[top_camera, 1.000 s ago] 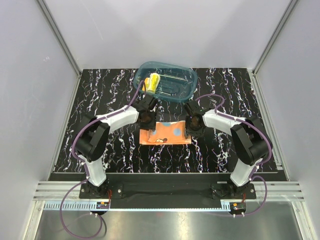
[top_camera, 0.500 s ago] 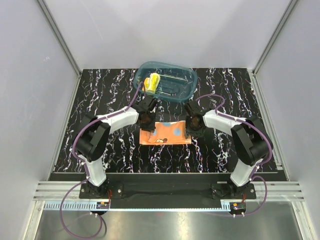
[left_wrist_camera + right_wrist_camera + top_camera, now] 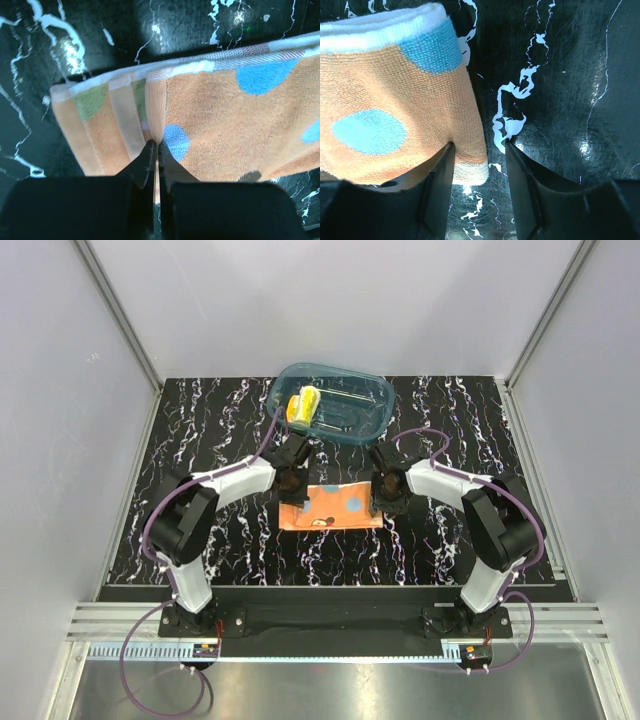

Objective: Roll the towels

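The orange towel (image 3: 338, 506) with blue dots lies flat on the black marbled table between the two arms. My left gripper (image 3: 292, 484) stands at its left end, shut (image 3: 156, 144) on a thin raised fold of the orange towel (image 3: 225, 120). At the right end my right gripper (image 3: 383, 501) is open (image 3: 479, 144). Its left finger (image 3: 437, 175) presses on the corner of the orange towel (image 3: 395, 100), while the other finger rests on bare table. The yellow towel (image 3: 302, 405) lies rolled inside the teal tub (image 3: 378, 398).
The teal translucent tub stands at the back of the table, just beyond the left gripper. Grey walls with metal rails enclose the table on three sides. Purple cables loop from both arms.
My left gripper has closed from partly open to shut, pinching a fold at the orange towel's left end. The right gripper and the towels have stayed put.
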